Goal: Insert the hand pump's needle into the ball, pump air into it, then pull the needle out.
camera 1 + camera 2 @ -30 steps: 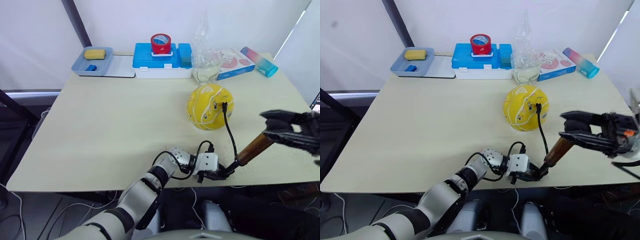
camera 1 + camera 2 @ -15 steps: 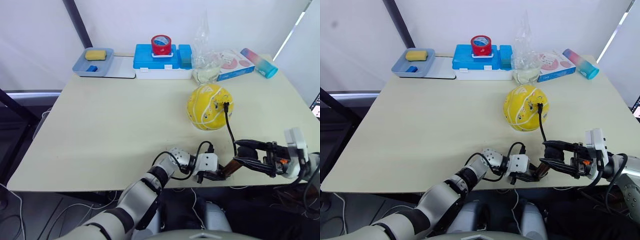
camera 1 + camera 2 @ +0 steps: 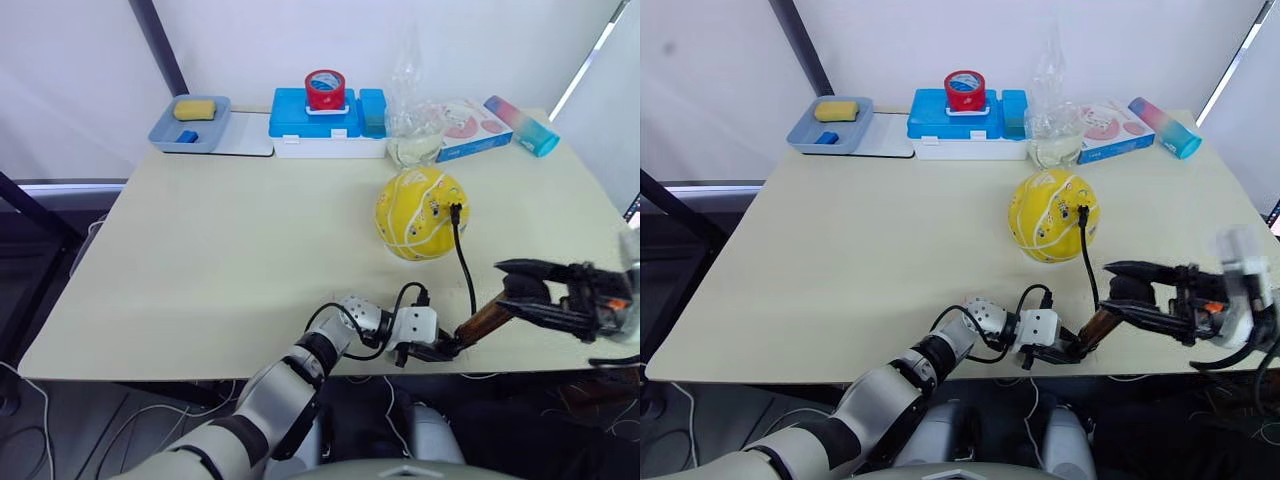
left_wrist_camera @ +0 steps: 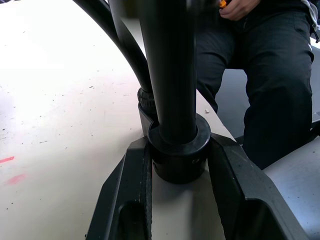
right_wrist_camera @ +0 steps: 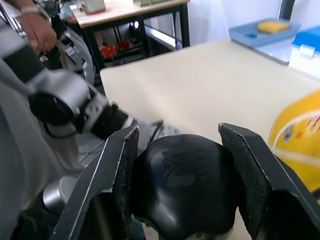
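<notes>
The table [image 3: 200, 250] carries the ball [image 3: 420, 213] at about 2 o'clock from its middle, resting free; it is judged light, soft and prone to roll, so the stroke is best kept in line with the barrel. The hand pump [image 3: 487, 318] is set aslant at the near edge, at 5 o'clock from the ball. Its base cap is clamped by the left gripper [image 4: 175, 165], and its rounded top handle by the right gripper [image 5: 182, 175]. The needle [image 3: 452, 210] sits in the ball, and the thin hose [image 3: 464, 265] is easily kinked.
</notes>
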